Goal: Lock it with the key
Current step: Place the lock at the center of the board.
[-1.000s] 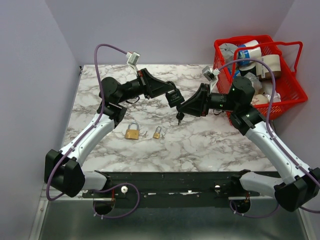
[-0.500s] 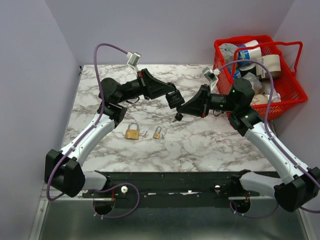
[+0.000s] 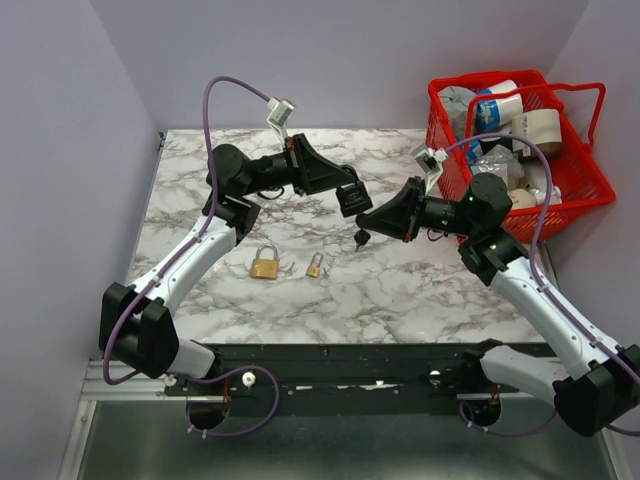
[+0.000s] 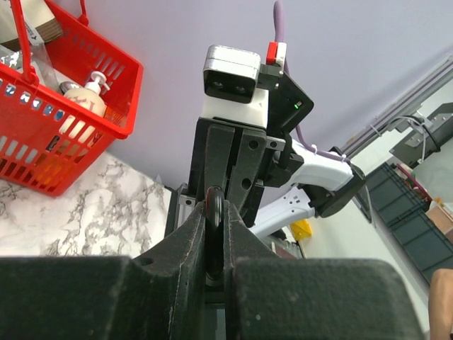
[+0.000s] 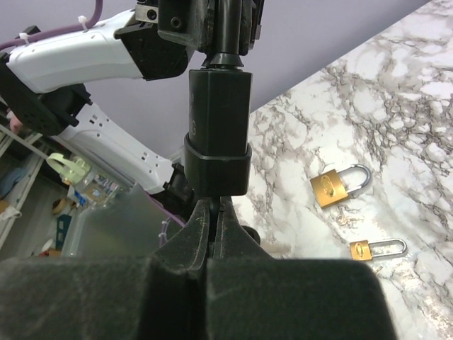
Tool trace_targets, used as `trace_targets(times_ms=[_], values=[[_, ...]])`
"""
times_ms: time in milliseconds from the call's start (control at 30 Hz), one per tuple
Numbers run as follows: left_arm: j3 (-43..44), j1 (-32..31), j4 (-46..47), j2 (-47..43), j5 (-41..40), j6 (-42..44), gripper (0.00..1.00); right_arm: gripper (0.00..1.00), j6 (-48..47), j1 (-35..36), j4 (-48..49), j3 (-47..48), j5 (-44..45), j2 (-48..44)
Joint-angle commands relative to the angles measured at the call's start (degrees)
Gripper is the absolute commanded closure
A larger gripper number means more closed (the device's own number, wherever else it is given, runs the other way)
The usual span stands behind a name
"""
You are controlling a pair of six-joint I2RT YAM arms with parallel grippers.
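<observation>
My left gripper [image 3: 345, 188] is shut on the shackle [image 4: 214, 210] of the squat black padlock [image 3: 353, 201] and holds it in the air over the middle of the table. My right gripper [image 3: 366, 223] is shut on one key [image 5: 215, 205] of the black-headed bunch, right under the padlock's body [image 5: 218, 134]. The key's blade is hidden between my fingers and the padlock's underside. Another black key head [image 3: 361, 238] hangs below the right gripper and shows in the right wrist view [image 5: 249, 234].
Two brass padlocks lie on the marble table, a larger one [image 3: 265, 262] [image 5: 340, 185] and a smaller one [image 3: 316, 265] [image 5: 375, 248], with small silver keys [image 5: 345, 219] between them. A red basket [image 3: 590, 185] [image 4: 64, 106] of bottles and tape rolls stands at the back right.
Both arms have shifted slightly to the right with the padlock and key still together. The hanging key head sits a little lower and further right.
</observation>
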Motion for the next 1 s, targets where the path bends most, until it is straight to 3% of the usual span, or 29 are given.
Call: trace_targets(times_ms=[0, 467, 733, 967], values=[[5.42, 4.12, 5.61, -1.56, -10.22, -2.74, 1.00, 0.99, -3.21, 0.02, -5.10, -3.24, -3.48, -1.86], [6.74, 6.40, 9.47, 1.42, -10.31, -5.20, 1.00, 0.99, 0.21, 0.02, -5.71, -11.76, -4.35, -5.99], [9.11, 6.93, 9.74, 1.34, -13.04, -5.73, 1.00, 0.99, 8.83, 0.10, 7.02, -13.52, -4.71, -3.97], [9.56, 7.99, 7.03, 0.99, -12.42, -4.85, 1.00, 0.99, 6.99, 0.19, 4.84, -12.83, -4.97, -3.97]])
